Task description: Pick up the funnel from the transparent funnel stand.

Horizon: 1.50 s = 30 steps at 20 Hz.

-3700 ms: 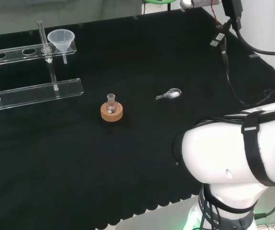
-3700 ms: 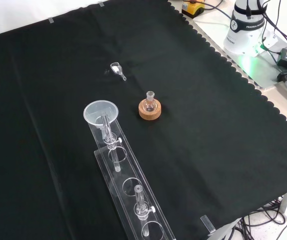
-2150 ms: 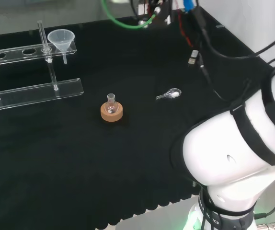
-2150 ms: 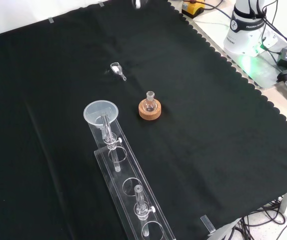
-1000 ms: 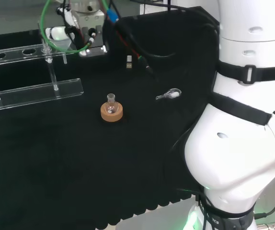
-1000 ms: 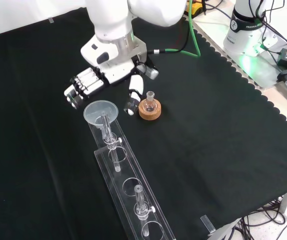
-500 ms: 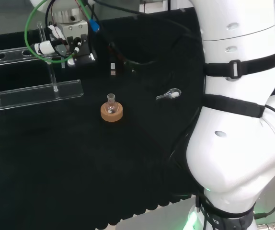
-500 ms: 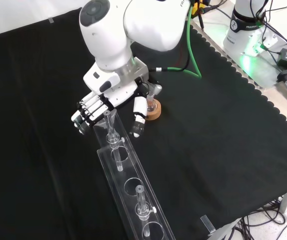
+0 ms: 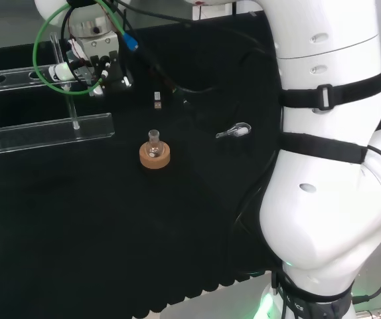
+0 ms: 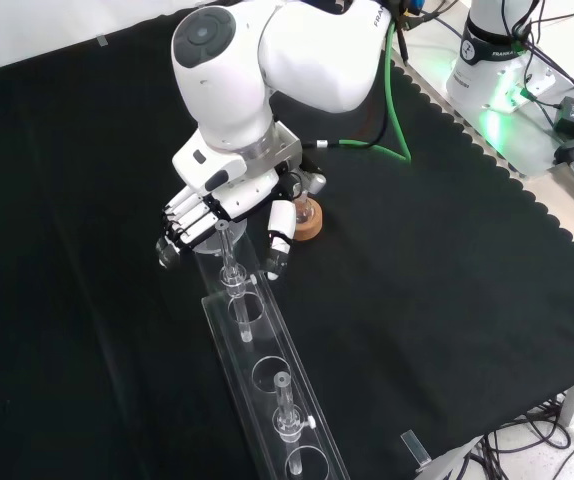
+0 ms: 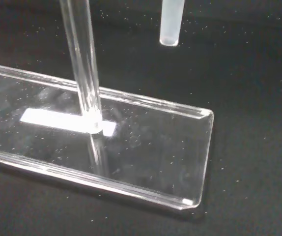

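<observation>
Arm: the big white link [image 10: 267, 60] covers the upper middle of the front view and masks the end of the rack, so the approach is hard to check there.
Funnel stand: the clear stand [image 10: 262, 375] runs from frame centre to the lower middle of the front view; its upright rod [image 11: 82, 69] and base plate [image 11: 146, 147] loom close in the wrist view. A sideways nudge could, I judge, shift or tip the whole light rack.
Hand: the hand [image 10: 217, 205] sits over the rack's upper end, left of centre, fingers spread and only slightly bent, thumb apart, nothing visibly held.
Funnel: only the funnel stem [image 11: 170, 22] shows in the wrist view, hanging above the cloth; the bowl is partly hidden under the palm. Closing off-centre might knock it askew in its hole.
Flask on cork ring: the flask [image 9: 154, 141] stands just beside the thumb in the front view; it could be clipped.
</observation>
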Each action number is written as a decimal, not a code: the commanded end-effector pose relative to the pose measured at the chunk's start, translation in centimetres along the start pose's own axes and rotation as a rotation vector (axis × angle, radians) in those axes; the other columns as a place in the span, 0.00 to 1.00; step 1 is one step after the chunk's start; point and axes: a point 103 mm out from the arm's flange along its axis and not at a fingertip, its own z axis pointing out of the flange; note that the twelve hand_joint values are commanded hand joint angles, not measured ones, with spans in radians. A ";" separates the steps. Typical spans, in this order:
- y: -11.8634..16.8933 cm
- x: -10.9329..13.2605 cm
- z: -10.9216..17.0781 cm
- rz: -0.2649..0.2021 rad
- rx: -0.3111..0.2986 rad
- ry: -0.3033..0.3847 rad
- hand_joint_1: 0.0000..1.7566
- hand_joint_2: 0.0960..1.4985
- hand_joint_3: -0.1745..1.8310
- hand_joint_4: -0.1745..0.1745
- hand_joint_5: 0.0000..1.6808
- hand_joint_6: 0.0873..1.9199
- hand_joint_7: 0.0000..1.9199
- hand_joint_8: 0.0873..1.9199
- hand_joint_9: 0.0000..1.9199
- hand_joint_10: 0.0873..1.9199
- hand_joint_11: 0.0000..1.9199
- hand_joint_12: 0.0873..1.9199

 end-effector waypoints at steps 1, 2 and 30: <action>0.0 -0.5 -0.6 0.016 -0.051 -0.045 0.05 0.55 0.14 0.19 0.14 0.00 0.01 0.47 0.22 0.55 0.38 0.70; 0.0 -0.5 -0.6 0.020 -0.065 -0.061 0.08 0.56 0.15 0.11 0.16 0.00 0.03 0.53 0.30 0.56 0.47 0.67; -4.5 -4.1 -11.4 0.012 -0.508 -0.094 0.67 0.66 0.12 0.00 0.65 0.41 0.67 0.70 0.98 0.61 1.00 0.74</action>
